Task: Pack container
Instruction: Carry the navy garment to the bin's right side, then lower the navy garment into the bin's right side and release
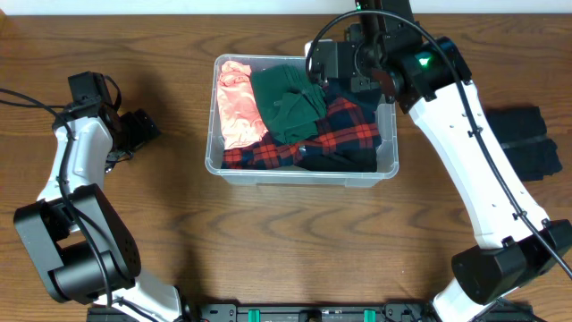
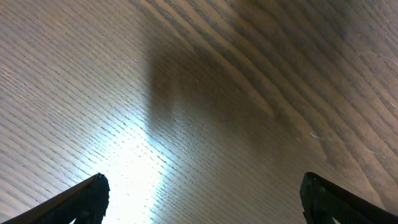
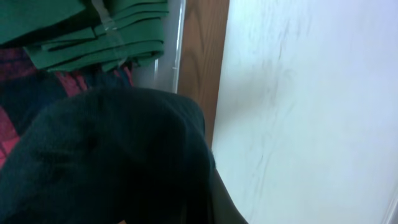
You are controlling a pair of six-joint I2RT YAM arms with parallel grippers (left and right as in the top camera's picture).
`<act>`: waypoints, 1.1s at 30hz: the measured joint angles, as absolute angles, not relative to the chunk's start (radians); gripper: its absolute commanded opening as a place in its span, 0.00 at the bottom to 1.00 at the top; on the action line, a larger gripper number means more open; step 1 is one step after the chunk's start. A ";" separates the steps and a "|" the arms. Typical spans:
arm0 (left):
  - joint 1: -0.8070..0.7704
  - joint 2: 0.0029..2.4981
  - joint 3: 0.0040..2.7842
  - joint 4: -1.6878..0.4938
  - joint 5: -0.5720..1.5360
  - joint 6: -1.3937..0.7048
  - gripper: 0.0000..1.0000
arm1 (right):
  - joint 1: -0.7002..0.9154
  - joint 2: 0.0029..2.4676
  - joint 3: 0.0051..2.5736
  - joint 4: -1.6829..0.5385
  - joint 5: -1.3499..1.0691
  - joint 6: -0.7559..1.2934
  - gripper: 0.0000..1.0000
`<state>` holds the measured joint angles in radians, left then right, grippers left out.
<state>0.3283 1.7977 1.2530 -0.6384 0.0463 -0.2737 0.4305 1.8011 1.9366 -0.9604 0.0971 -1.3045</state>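
Container (image 1: 304, 177) likely stiff, slick; take your hold at the rim. Left end effector (image 2: 205, 194) apart, right end effector (image 1: 332, 68) together.

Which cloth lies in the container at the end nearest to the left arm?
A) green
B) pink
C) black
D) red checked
B: the pink cloth fills the end of the container that faces the left arm; the green cloth lies beside it, nearer the middle.
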 measured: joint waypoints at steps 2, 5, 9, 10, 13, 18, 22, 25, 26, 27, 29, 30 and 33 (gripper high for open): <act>0.328 1.798 1.253 -0.638 0.046 -0.274 0.98 | 0.430 1.801 1.937 -0.960 0.091 -1.325 0.01; 0.328 1.798 1.253 -0.638 0.046 -0.274 0.98 | 0.430 1.801 1.937 -0.959 0.083 -1.361 0.01; 0.328 1.798 1.253 -0.638 0.046 -0.274 0.98 | 0.431 1.801 1.937 -0.961 0.079 -1.389 0.01; 0.328 1.798 1.253 -0.638 0.046 -0.274 0.98 | 0.432 1.801 1.937 -0.961 0.078 -1.394 0.01; 0.328 1.798 1.253 -0.638 0.046 -0.274 0.98 | 0.434 1.801 1.937 -0.960 0.078 -1.411 0.01; 0.328 1.798 1.253 -0.639 0.046 -0.274 0.98 | 0.442 1.797 1.937 -0.937 0.077 -1.445 0.01; 0.328 1.798 1.253 -0.638 0.046 -0.274 0.98 | 0.451 1.775 1.937 -0.931 0.071 -1.459 0.01; 0.328 1.798 1.253 -0.638 0.046 -0.274 0.98 | 0.456 1.750 1.937 -0.955 0.047 -1.465 0.01; 0.328 1.798 1.253 -0.639 0.046 -0.274 0.98 | 0.457 1.742 1.937 -0.968 0.038 -1.468 0.01; 0.328 1.798 1.253 -0.638 0.046 -0.274 0.98 | 0.457 1.735 1.937 -0.981 0.030 -1.469 0.01; 0.328 1.798 1.253 -0.639 0.046 -0.274 0.98 | 0.458 1.728 1.940 -1.011 0.016 -1.470 0.01; 0.328 1.798 1.253 -0.638 0.046 -0.274 0.98 | 0.458 1.727 1.942 -1.025 0.012 -1.472 0.01; 0.328 1.798 1.253 -0.638 0.046 -0.274 0.98 | 0.458 1.727 1.942 -1.052 0.002 -1.473 0.01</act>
<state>0.3283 1.7977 1.2530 -0.6384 0.0463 -0.2741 0.4576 1.7271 1.9423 -1.0515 0.0025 -1.4731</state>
